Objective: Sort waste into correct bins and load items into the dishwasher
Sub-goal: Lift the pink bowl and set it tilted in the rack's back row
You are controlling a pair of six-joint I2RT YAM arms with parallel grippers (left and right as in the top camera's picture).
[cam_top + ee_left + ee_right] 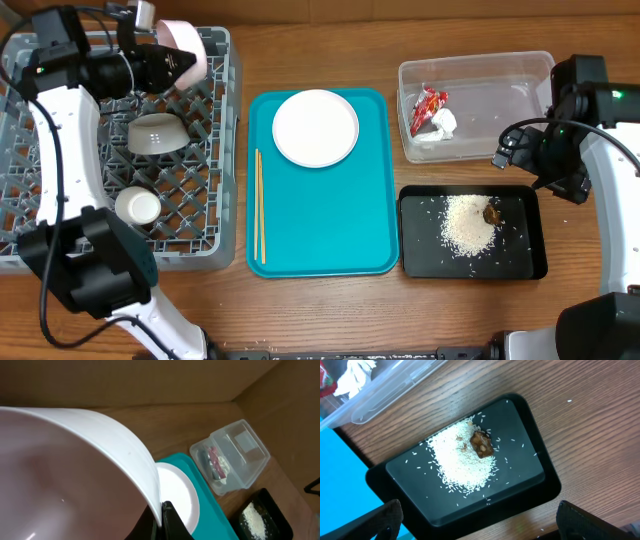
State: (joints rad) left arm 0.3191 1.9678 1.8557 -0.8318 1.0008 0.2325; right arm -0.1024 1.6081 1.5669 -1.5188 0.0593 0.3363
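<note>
Rice (468, 225) and a brown scrap (491, 213) lie in the black tray (530, 262) at near right. The red wrapper (429, 107) and tissue (443, 125) sit in the clear tub (500, 65) behind it. The left gripper (185, 62) pinches the rim of a pink bowl (188, 40) over the dish rack (215, 150), at its far edge. The right gripper (485, 520) hangs with fingers spread by the black tray's far right side.

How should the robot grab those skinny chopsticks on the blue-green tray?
Grip the chopsticks near their middle, coming straight down from above, fingers closing across the pair. They lie flat, side by side, along the teal tray's left edge, so a middle hold should keep them level.
</note>
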